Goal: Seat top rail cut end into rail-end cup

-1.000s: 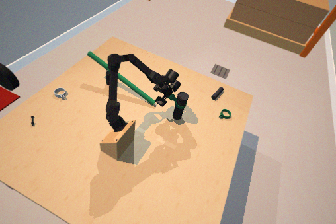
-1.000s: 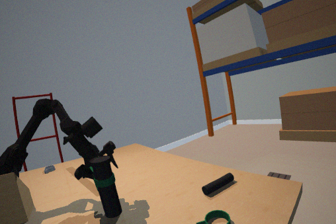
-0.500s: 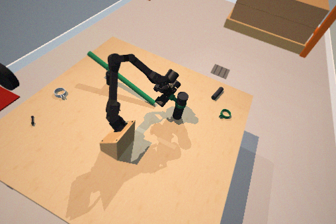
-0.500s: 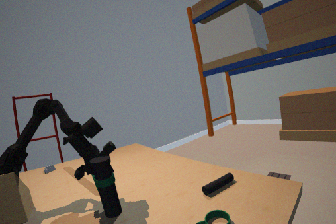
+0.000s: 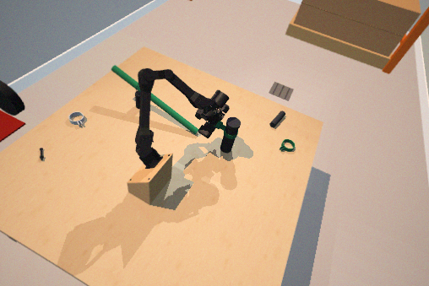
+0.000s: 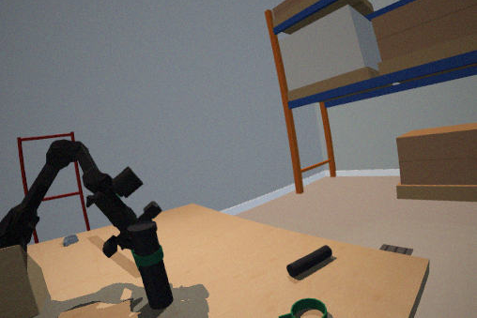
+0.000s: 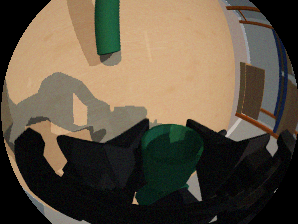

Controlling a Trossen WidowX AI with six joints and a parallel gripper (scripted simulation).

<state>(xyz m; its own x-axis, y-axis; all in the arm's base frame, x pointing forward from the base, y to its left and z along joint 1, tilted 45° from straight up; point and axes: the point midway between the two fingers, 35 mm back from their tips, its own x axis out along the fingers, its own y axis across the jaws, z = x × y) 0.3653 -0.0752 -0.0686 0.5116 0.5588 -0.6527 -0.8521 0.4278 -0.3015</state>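
Claw (image 5: 212, 123) (image 7: 168, 123) grips cup (image 7: 172, 150)—rail (image 5: 169, 108) (image 7: 108, 27) apart; black cylinder (image 5: 278, 119) (image 6: 309, 261) near.

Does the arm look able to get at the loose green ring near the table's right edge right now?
Probably not: its jaws are shut on the green rail-end cup, and the big post stands between them and the ring.

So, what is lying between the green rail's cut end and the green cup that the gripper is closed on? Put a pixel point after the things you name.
In the wrist view, between the rail (image 5: 166, 109) (image 7: 108, 27) and the cup (image 7: 172, 150) I see only bare board (image 5: 249, 234) (image 7: 175, 75) and some shadow.
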